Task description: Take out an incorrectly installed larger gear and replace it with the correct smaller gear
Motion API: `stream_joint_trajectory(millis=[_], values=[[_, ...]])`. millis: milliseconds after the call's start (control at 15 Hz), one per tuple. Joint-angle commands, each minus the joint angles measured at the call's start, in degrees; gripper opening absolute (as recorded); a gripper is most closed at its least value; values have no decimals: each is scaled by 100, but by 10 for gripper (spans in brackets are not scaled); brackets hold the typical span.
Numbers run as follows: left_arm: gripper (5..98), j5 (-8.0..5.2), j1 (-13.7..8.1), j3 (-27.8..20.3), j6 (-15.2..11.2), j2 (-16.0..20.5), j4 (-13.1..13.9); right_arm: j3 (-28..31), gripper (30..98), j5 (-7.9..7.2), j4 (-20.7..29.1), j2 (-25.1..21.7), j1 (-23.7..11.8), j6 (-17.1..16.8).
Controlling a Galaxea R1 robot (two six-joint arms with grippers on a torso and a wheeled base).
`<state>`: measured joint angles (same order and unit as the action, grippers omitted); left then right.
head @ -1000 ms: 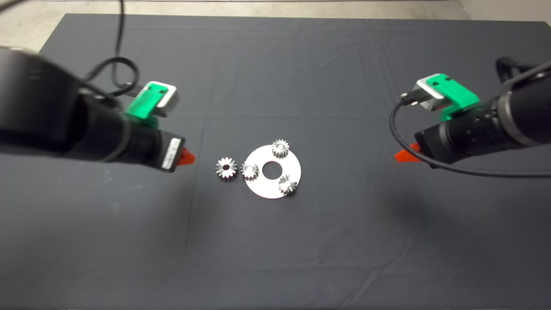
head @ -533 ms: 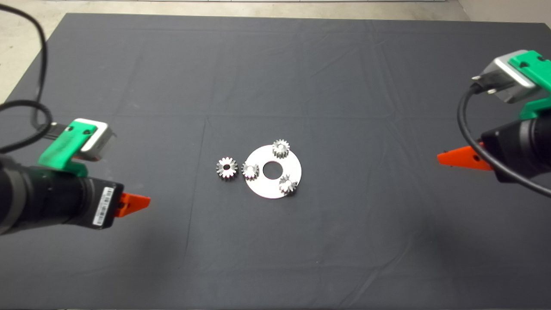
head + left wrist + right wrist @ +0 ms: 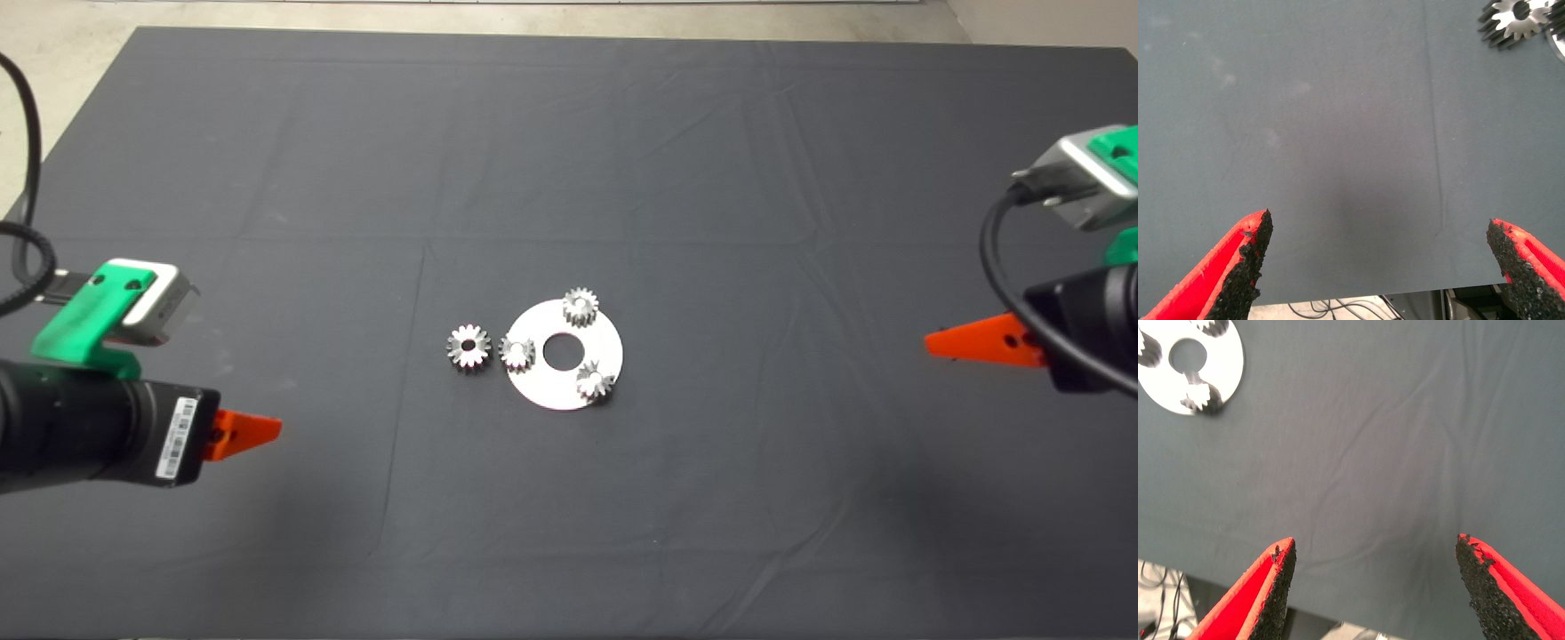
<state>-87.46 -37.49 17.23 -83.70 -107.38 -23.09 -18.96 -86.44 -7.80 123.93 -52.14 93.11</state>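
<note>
A dark mat (image 3: 569, 498) seen from above, with a round silver disc (image 3: 564, 382) at its centre as the landmark.

Far left of the disc, near the mat's edge, hangs the left gripper (image 3: 1381, 267). Its wrist view shows the fingers spread wide with nothing between them.

Just left of the disc, off its rim, the larger gear (image 3: 468, 346) lies flat on the mat, touching or almost touching the gear beside it.

On the disc sit three small gears: the smaller gear (image 3: 516, 351) on its left rim, a second (image 3: 580, 307) at its far edge and a third (image 3: 594, 381) at its near right. The disc's centre hole is open.

Far right of the disc hangs the right gripper (image 3: 1375, 583), also spread wide and empty.

Judging by this layout, the swap looks finished: the large gear is off, three matching gears are seated, and nothing seems left.
</note>
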Motion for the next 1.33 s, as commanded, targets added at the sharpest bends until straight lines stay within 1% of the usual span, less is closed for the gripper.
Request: stream_joint_trajectory(millis=[0, 200, 533, 733, 933, 1067, 1133, 1267], values=[[794, -202, -74, -107, -15, 28, 217, 16, 636, 31, 156, 22, 107, 67], [794, -211, -74, -98, -6, 28, 226, 16, 636, 38, 139, 64, 280, 67], [794, -212, -74, -107, -6, 28, 260, 8, 636, 22, 112, 471, 301, 67], [794, -219, -74, -107, 3, 20, 252, 8, 636, -12, 121, 471, 301, 67], [794, -228, -74, -107, 12, 37, 252, -1, 636, -2, 121, 462, 301, 76], [794, -219, -74, -89, 239, 46, 252, -1, 636, -16, 112, 436, 451, 67], [794, -209, -74, -98, 268, 46, 252, -1, 636, -30, 103, 435, 547, 67], [794, -176, -66, -107, 267, 45, 252, 8, 636, -69, 95, 435, 555, 76]])
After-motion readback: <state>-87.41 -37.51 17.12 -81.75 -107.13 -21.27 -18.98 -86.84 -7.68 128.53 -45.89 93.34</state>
